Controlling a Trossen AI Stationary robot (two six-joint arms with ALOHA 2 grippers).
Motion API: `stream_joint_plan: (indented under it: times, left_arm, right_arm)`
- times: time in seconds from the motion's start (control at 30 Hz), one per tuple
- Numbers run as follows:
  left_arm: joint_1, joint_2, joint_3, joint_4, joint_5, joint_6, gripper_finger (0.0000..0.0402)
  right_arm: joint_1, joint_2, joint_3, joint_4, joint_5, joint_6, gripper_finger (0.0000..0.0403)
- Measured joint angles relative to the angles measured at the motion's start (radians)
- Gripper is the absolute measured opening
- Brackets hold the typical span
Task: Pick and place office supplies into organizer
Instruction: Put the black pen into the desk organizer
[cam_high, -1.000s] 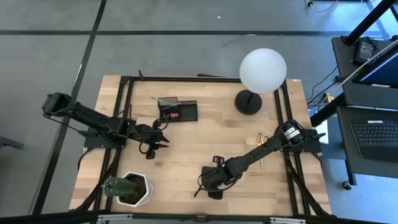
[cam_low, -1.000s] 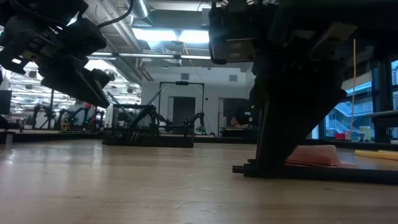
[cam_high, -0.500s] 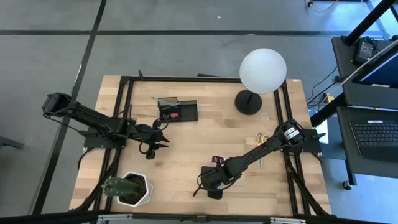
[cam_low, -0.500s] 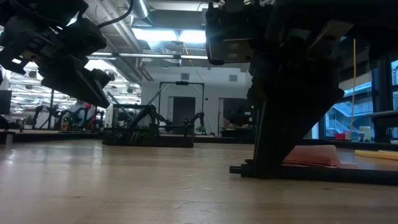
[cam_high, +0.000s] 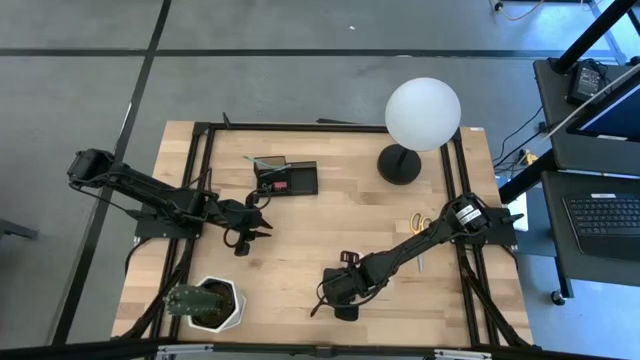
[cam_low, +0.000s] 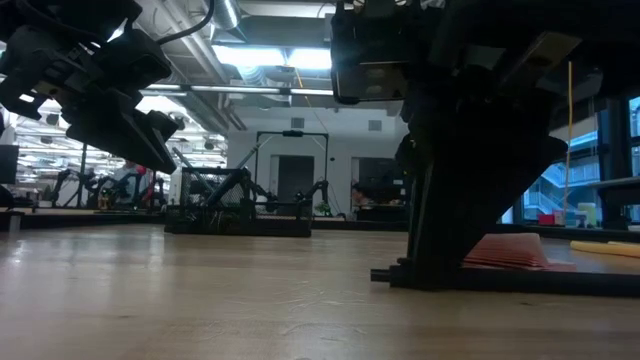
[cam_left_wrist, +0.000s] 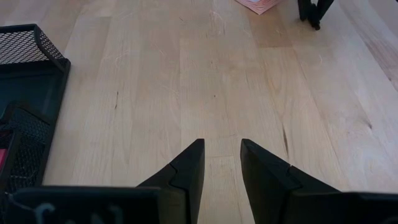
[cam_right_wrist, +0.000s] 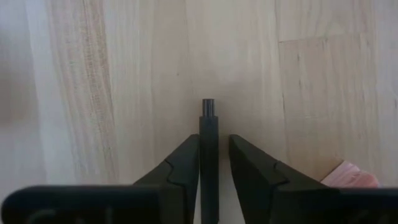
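One black pen between the slightly spread right pincer, wrist view only.

Right claw low near plant pot; left claw beside organizer.

The desk is pale, matt wood with visible grain; the organizer is black wire mesh; the pen looks matt black.

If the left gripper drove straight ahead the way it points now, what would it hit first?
Mostly bare table. In its wrist view the left gripper points across open wood towards the pink sticky-note pad and the right gripper beside it; those look far off, though depth is unclear.
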Motion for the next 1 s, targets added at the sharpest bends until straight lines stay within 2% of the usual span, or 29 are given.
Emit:
stream_joint_plan:
  times: [0.13, 0.4, 0.73, 1.0]
  left_arm:
    - [0.0, 0.0, 0.0, 0.0, 0.0, 0.0, 0.0098]
    - [0.0, 0.0, 0.0, 0.0, 0.0, 0.0, 0.0098]
    - [0.0, 0.0, 0.0, 0.0, 0.0, 0.0, 0.0098]
    - [0.0, 0.0, 0.0, 0.0, 0.0, 0.0, 0.0098]
  right_arm:
    - [0.0, 0.0, 0.0, -0.001, 0.008, 0.0, 0.0085]
    - [0.001, 0.0, 0.0, -0.004, 0.014, -0.026, 0.0017]
    - [0.001, -0.017, -0.006, 0.02, 0.036, 0.014, 0.0017]
    - [-0.03, -0.133, -0.009, 0.061, 0.112, -0.029, 0.002]
